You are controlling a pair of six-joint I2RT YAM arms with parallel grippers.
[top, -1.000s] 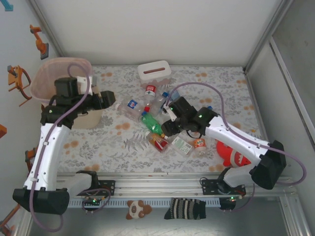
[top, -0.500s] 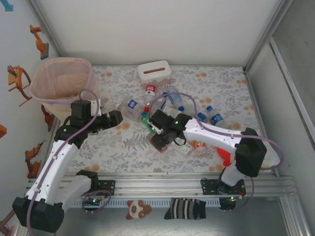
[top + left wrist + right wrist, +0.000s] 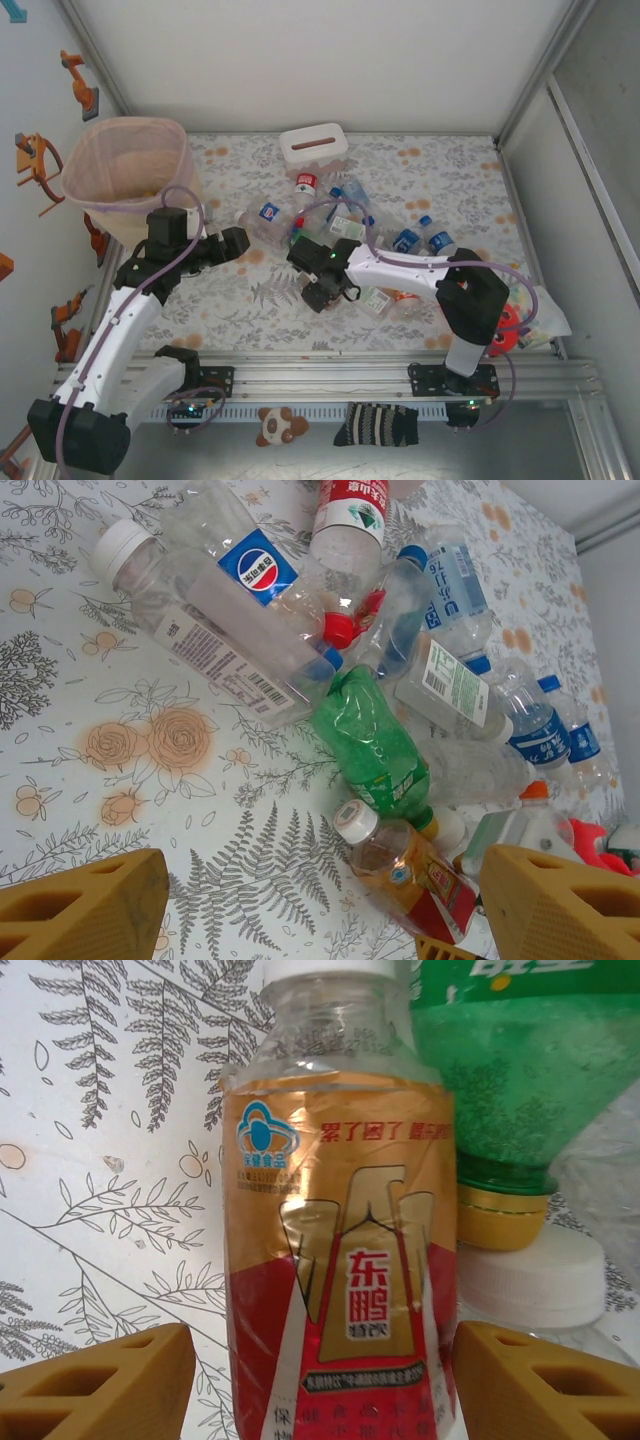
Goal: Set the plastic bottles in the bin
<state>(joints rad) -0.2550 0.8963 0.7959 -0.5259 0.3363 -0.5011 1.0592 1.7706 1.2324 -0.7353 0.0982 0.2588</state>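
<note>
Right tool (image 3: 322,1365) released, nothing gripped; its fingers straddle the red-and-gold labelled bottle (image 3: 340,1260), one either side of the body. The bottle lies flat on the bench (image 3: 450,170), long axis running straight away from the tool, cap at the far end, so the right arm is plainly the nearer. A green bottle (image 3: 510,1070) and a loose-looking white cap (image 3: 530,1280) crowd one flank and are likely to be nudged on closing. Left tool (image 3: 320,905) likewise released, empty, short of the pile. Bin (image 3: 128,122) stands far left.

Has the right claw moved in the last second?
Yes. The right claw shifted left and toward the near edge, away from the white tissue box, and now straddles the gold-and-red bottle.
</note>
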